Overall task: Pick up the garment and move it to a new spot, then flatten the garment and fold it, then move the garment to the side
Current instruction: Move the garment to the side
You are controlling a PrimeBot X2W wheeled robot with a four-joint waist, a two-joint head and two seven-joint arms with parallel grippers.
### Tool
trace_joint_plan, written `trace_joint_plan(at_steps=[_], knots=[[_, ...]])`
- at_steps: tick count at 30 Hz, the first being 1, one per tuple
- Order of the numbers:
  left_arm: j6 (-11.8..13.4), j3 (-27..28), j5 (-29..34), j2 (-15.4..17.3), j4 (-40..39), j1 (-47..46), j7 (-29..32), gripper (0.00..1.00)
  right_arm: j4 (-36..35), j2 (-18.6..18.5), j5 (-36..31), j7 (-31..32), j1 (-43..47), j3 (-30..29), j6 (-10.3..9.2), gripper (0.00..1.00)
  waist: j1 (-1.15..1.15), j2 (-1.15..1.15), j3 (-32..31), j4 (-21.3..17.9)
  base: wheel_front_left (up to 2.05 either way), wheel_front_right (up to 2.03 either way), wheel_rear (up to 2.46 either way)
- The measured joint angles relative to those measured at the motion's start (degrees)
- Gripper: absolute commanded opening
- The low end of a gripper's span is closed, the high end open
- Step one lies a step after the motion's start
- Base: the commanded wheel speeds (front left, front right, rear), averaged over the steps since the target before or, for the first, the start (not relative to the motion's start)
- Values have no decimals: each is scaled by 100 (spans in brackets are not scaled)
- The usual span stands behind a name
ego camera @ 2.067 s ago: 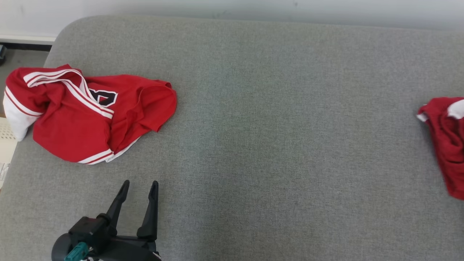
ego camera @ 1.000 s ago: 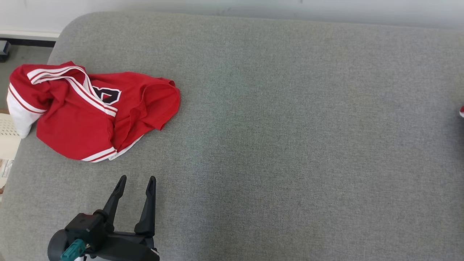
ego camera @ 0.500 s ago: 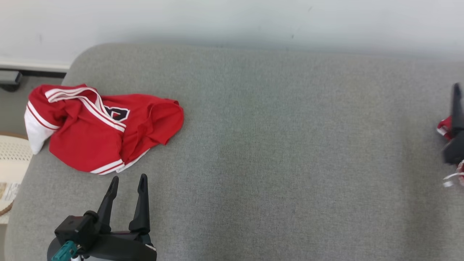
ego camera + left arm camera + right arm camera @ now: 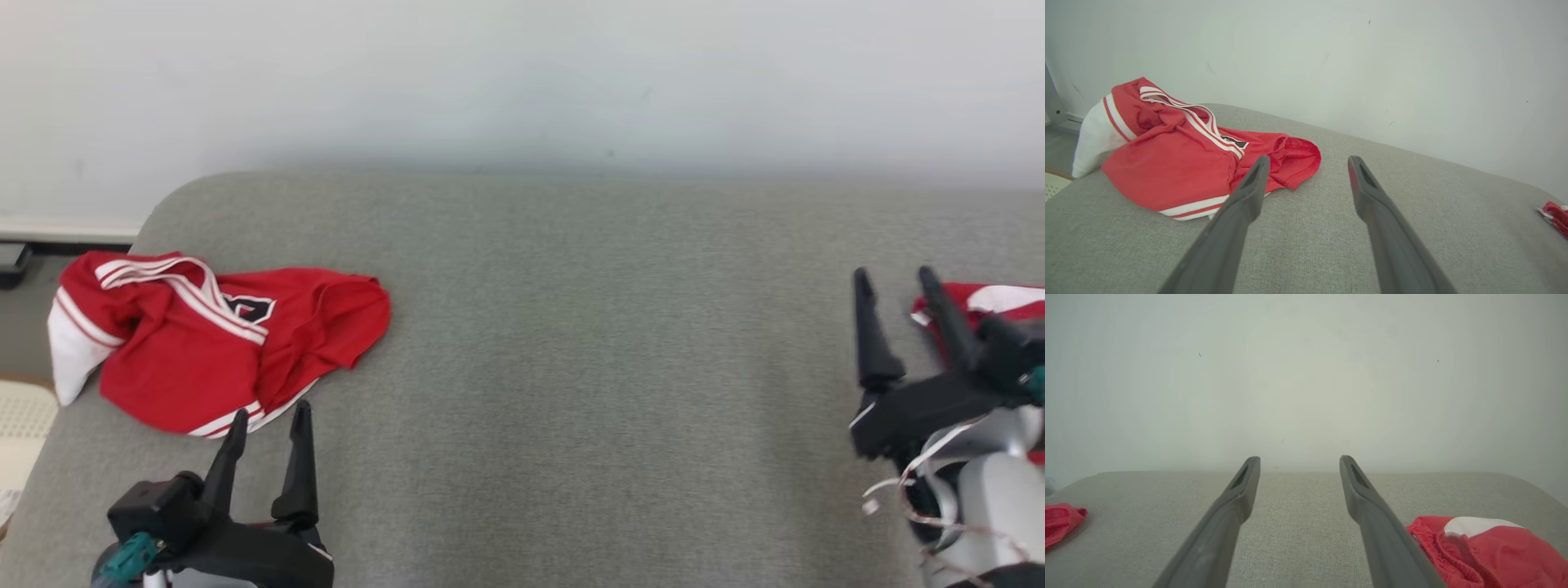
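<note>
Plainly the pick-up is not yet done: the red jersey lies crumpled near the left end of the grey padded surface, its white-striped hem toward the robot and a white panel at the surface's left edge. My judgement is that a good grasp goes for a raised ridge of cloth, such as the bunched fold by the striped collar band, not the flat hem. The fingers should straddle that ridge, sink well into it and close on several layers, since thin knit like this would likely slip out of a shallow pinch. A hold near the collar or a shoulder should also let the body hang open, which would help the flattening later. The bare middle of the surface looks like the obvious new spot, and the lift should clear the trailing cloth before any sideways travel. The left hand sits low at the near edge, fingers spread and empty, pointing up at the jersey with the tips just short of the hem. The right hand is near the right end, likewise spread and empty, angled slightly leftward, just beside a second red-and-white garment; whether it touches that cloth I cannot tell.
</note>
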Motion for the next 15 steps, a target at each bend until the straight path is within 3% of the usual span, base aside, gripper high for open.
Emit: trace_joint_plan(at_steps=[15], knots=[[10, 140, -238, 134, 458, -122, 283, 100, -550, 241, 41, -36, 1060, 545, 0, 100, 0, 0, -352, -492, 0, 0, 0]])
